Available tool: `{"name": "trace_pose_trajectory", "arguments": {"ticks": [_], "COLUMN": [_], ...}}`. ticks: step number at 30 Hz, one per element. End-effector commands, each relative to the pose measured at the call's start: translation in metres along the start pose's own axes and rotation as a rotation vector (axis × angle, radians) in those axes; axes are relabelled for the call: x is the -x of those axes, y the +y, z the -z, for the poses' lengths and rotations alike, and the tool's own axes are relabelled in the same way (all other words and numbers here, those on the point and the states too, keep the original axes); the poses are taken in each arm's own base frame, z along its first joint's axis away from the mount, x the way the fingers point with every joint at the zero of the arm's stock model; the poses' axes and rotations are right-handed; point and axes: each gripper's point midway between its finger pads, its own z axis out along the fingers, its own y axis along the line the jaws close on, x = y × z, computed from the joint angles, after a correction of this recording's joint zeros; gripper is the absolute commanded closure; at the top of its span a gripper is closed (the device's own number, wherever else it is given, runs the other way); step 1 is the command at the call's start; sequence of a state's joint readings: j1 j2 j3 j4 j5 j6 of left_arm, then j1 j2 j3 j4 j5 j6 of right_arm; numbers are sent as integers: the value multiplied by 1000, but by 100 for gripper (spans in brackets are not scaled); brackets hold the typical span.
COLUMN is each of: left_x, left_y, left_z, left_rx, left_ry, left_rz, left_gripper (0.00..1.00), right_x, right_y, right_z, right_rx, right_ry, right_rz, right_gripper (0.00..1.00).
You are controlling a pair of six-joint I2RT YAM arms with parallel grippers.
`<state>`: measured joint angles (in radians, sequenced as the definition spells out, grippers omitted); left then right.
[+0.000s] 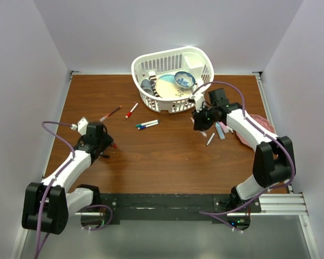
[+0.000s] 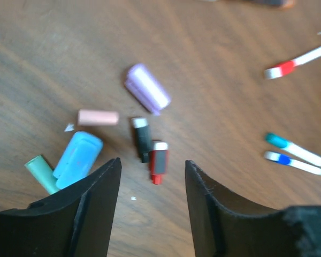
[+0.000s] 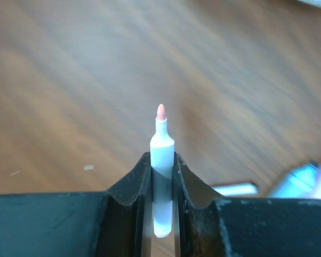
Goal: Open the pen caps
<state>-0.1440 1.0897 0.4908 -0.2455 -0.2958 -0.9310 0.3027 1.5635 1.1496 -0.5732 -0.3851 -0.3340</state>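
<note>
1. Top view: left gripper (image 1: 101, 144) sits over the table's (image 1: 167, 162) left side and right gripper (image 1: 201, 123) is near the basket (image 1: 173, 59). Capped markers (image 1: 147, 124) lie between them, apart from both.
2. Left wrist: jaws apart, holding nothing. Red cap (image 2: 158, 160) lies on the wood just ahead of the gap, beside the black cap (image 2: 141, 138). Pink cap (image 2: 98, 117), blue cap (image 2: 77, 154) and green cap (image 2: 41, 172) are to the left. Likely the cap drop-off spot.
3. Right wrist: clamped on a white marker barrel (image 3: 161, 176), bare tip (image 3: 161, 112) pointing away. Mid-barrel grip probably leaves the cap end free.
</note>
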Motion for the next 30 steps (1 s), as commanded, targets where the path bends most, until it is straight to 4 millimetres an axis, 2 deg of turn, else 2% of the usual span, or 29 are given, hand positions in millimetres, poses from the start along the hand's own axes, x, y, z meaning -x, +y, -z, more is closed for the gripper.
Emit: {"name": "trace_pose_trajectory", "arguments": {"ticks": [1,3,4,5,6,7,8,9,12,16,21,30], "left_x": [40,55,59,67,73,66,71,62,68,73,74,73], "left_y": [-36,-49,-53,-63,-72,-87,-99,-112,-119,-105,-105,-105], "left_z": [28,42,48,56,68,78,89,105,121,108,109,110], "left_rx": [-138,-198,-227,-275,-331,-441,-516,-628,-696,-612,-611,-613], "left_ry": [-93,-136,-148,-174,-201,-183,-210,-190,-247,-299,-294,-293], "left_rz": [-26,-51,-108,-142,-183,-306,-350,-404,-516,-553,-561,-561], "left_gripper": [43,39,31,30,25,18,16,14,10,9,9,9], "right_x": [-18,-27,-30,-34,-37,-45,-50,-53,-68,-76,-83,-86], "right_y": [-66,-83,-94,-100,-106,-115,-118,-122,-124,-117,-118,-115], "right_z": [3,8,12,14,16,17,18,19,14,3,-1,-5], "right_rx": [-271,-335,-362,-379,-393,-406,-407,-407,-369,-315,-312,-299], "right_ry": [55,77,81,88,92,108,116,120,155,185,202,213], "right_rz": [-70,-80,-96,-106,-121,-150,-164,-180,-228,-260,-278,-289], "right_gripper": [100,100,99,98,97,96,95,94,92,87,79,73]}}
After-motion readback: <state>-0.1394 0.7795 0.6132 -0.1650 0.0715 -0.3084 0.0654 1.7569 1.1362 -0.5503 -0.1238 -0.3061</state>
